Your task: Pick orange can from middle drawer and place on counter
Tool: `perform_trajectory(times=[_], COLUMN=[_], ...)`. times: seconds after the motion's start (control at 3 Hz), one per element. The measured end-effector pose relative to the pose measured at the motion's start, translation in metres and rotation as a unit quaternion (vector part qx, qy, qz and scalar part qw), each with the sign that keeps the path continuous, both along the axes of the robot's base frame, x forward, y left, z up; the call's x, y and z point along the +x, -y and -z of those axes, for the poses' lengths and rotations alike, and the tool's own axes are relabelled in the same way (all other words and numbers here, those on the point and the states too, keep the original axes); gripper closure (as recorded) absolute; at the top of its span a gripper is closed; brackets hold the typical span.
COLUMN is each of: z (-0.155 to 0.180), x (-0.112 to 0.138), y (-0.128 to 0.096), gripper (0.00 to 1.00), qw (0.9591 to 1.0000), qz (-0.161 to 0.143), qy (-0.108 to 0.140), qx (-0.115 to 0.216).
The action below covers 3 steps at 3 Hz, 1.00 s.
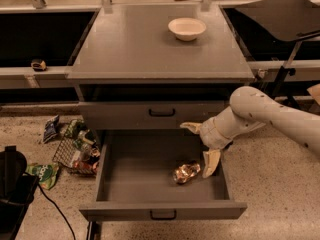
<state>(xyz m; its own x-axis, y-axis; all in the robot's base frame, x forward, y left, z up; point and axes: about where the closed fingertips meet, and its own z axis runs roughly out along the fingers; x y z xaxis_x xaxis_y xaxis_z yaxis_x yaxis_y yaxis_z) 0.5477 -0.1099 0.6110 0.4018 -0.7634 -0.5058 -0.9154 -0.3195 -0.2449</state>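
1. Nearest is the middle drawer, pulled well out, with one black handle on its front wall. Count: one open drawer.
2. The orange can lies on its side on the drawer floor, right of centre and near the drawer's right wall. It looks crumpled. Count: one can, and nothing else shows in the drawer.
3. The gripper hangs over the drawer's right rear part, just above and right of the can.
   - Its two fingers are spread wide and hold nothing.
   - One finger points left along the drawer's back edge.
   - The other points down, its tip just beside the can's right end. Whether it touches the can cannot be told.
4. Judged step: the approach for the pick, with the can not yet grasped. The next move likely calls for lowering and turning the wrist so the fingers straddle the can, then closing. The dented sides may slip, so a centred grip matters.
5. One wire basket of wrappers sits on the ground left of the drawer.
6. One closed drawer front is directly above the drawer's back.
7. Farthest is the counter, above the drawer, carrying one white bowl toward its far right.
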Motion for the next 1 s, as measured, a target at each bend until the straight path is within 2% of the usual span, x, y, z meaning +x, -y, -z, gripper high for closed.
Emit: perform_trajectory(times=[0.33, 0.67, 1.0], z=[0.000, 0.029, 0.080], x=[0.000, -0.001, -0.004], y=[0.000, 0.000, -0.002], gripper=[0.00, 0.00, 0.00], qw=[1.0000, 0.9997, 0.9982], qz=[0.000, -0.011, -0.032], qy=[0.000, -0.002, -0.012], qx=[0.000, -0.023, -0.049])
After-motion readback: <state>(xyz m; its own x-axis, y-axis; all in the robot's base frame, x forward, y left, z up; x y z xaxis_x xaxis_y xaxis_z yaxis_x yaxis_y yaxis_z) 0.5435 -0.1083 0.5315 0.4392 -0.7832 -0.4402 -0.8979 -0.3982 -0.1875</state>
